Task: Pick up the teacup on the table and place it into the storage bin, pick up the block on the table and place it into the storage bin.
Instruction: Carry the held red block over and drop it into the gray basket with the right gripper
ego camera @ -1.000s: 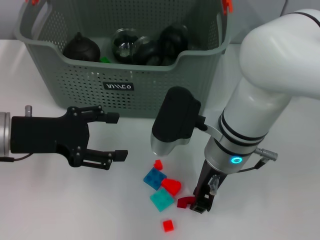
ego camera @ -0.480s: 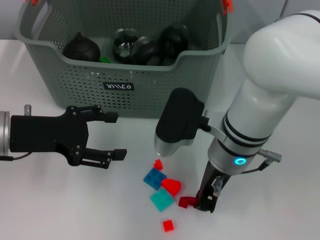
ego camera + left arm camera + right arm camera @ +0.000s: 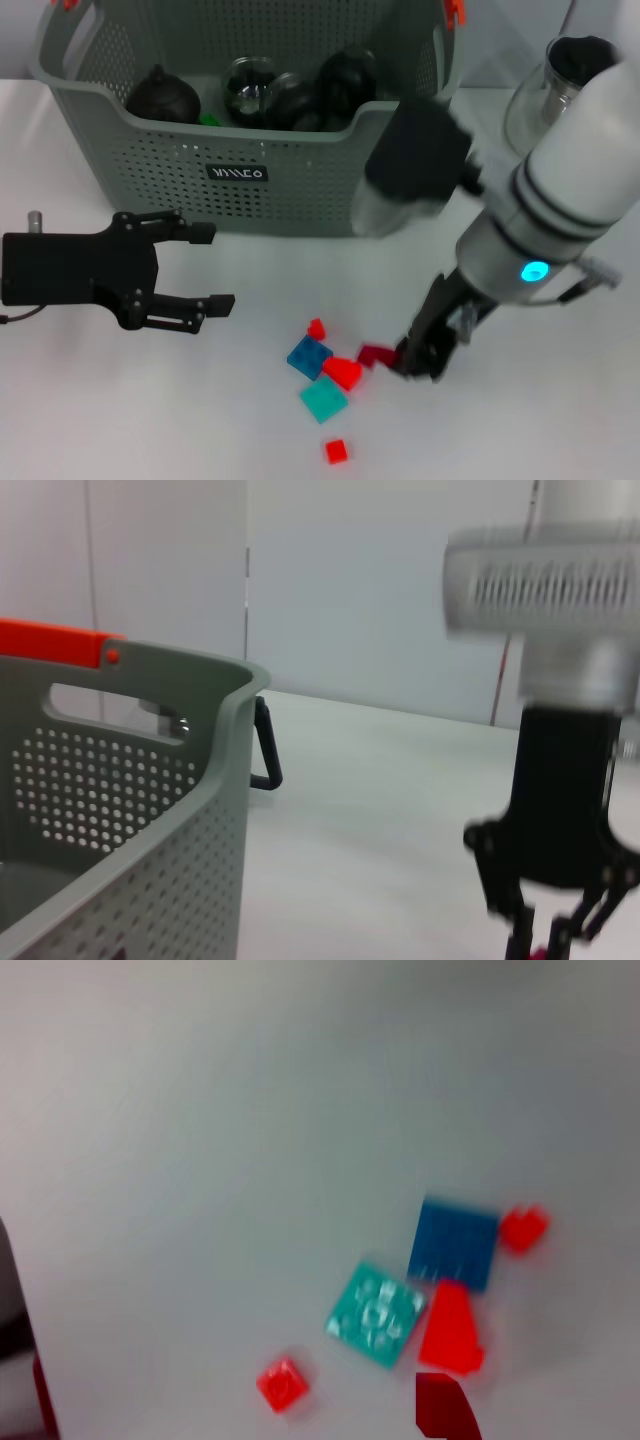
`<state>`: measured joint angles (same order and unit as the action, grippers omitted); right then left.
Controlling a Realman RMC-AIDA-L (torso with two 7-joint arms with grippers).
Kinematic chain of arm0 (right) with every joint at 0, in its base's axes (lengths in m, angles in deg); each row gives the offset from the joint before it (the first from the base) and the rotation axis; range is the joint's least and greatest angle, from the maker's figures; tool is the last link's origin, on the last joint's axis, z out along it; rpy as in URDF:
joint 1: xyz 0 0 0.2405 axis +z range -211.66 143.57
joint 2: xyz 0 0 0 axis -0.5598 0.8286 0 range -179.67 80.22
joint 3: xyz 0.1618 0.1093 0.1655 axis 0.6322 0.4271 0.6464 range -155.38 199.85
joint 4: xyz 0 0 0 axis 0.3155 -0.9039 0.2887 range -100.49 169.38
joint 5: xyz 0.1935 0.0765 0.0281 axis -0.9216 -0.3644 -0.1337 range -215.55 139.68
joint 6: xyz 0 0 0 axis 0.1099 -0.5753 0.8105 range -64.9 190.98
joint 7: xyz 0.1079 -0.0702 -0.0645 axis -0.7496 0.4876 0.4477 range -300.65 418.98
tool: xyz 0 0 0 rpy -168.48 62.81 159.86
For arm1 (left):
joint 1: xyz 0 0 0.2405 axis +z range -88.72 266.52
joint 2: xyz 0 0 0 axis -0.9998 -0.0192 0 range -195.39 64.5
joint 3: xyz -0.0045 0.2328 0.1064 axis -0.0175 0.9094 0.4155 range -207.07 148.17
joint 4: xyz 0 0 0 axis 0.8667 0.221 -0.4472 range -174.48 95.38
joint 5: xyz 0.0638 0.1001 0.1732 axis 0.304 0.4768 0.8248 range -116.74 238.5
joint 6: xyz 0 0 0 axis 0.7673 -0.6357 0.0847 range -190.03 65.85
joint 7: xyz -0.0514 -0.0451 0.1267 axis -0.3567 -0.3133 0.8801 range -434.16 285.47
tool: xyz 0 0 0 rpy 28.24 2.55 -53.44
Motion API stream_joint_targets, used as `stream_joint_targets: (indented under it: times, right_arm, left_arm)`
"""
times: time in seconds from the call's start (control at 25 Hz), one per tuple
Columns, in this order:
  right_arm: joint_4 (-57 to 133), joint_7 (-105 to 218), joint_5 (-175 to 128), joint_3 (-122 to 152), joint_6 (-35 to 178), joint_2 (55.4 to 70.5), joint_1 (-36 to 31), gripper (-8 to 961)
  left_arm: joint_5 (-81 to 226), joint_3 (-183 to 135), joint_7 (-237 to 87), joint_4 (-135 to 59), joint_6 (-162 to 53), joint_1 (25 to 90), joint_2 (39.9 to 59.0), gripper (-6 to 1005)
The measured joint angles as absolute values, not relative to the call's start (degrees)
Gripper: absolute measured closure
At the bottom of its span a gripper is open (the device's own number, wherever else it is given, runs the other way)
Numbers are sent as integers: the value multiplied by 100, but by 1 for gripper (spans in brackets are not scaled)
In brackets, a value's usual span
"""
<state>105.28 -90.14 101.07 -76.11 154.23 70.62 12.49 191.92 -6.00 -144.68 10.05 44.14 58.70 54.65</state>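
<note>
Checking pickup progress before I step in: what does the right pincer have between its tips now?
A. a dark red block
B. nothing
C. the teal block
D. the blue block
A: in the head view the right pincer pinches a dark red block.

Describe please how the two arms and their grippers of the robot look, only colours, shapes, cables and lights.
The left gripper is matte black and boxy, with thin linkage fingers, a silver wrist cylinder and a thin black cable. The right arm is glossy white and rounded, with black ring seams, a glowing cyan ring light and a black-and-grey box at the wrist; its right gripper is black and slender.
</note>
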Motion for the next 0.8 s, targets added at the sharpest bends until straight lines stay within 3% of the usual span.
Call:
stream_joint_targets:
  times: [0.36, 0.8]
  right_arm:
    - [12384, -9175, 10143, -6185, 16257, 7053, 1651, 786]
    - [11420, -8412, 10904, -5278, 14606, 7059, 2508, 785]
  left_arm:
    - [19298, -731, -14413, 1071, 4333, 5943, 5452, 95]
    - [19299, -845, -14335, 1131, 4314, 6076, 5461, 94]
